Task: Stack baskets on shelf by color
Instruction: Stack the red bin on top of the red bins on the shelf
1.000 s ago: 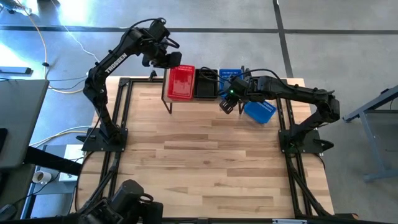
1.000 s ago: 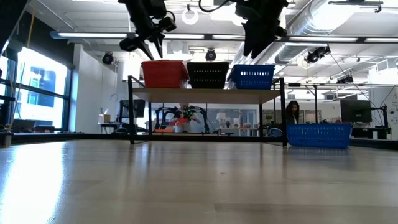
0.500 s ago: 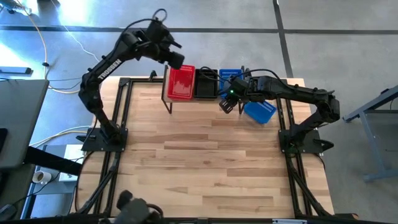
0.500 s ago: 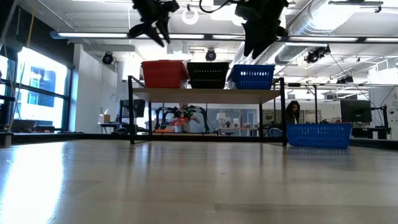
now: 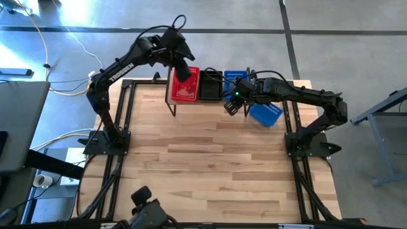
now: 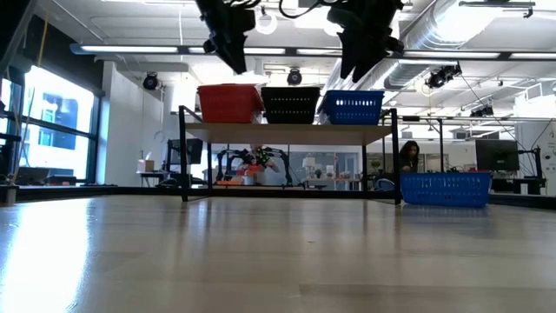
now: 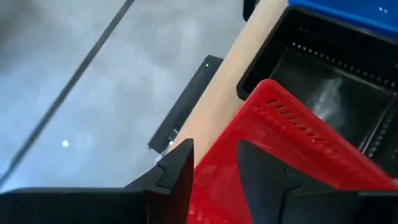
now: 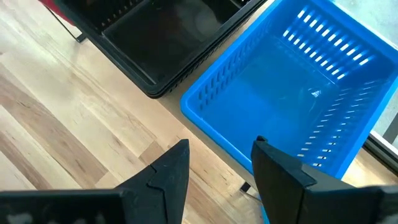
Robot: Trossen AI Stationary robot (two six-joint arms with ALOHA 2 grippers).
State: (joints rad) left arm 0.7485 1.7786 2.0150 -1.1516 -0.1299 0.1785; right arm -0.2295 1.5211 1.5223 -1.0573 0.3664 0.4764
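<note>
The left end effector (image 5: 185,72), fingers apart, is hanging over the red basket (image 5: 185,89) on the shelf (image 6: 287,133), while the right end effector (image 5: 231,107), fingers apart, is hovering near the shelf's blue basket (image 5: 236,76).

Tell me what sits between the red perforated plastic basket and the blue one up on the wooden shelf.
A black perforated plastic basket sits between the red basket and the blue basket on the shelf; the low view shows the row plainly.

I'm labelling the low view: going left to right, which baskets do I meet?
Red basket on the shelf → black basket on it → blue basket on it → a second blue basket on the table.
</note>
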